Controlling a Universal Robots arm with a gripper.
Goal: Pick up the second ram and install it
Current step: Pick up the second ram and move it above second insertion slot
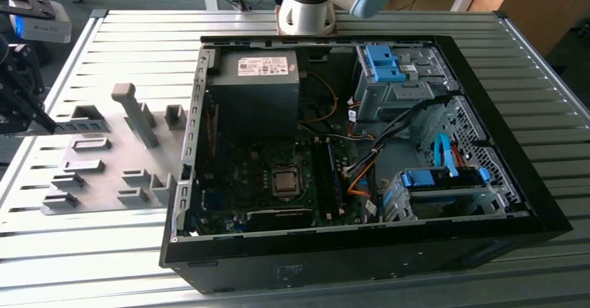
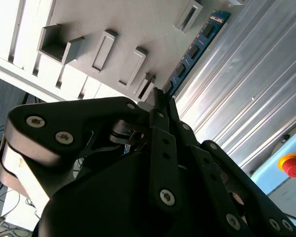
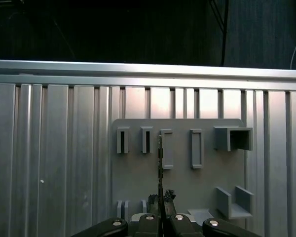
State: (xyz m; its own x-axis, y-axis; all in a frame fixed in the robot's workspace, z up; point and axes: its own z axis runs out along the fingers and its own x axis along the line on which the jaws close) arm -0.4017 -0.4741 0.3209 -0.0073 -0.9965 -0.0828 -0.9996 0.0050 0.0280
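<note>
Pinching second ram (image 2: pixel 197 47) in claw (image 2: pixel 160 100)

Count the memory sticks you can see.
1. The memory stick is clamped in the gripper, over the grey plate with the holders. More may sit hidden among the slots inside the computer case.

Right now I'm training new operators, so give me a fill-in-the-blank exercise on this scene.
The claw is ____ on the second ram. The fixture plate is coloured ____. The open computer case lies on the exterior view's ____ of that plate. Missing words: shut; grey; right.
</note>
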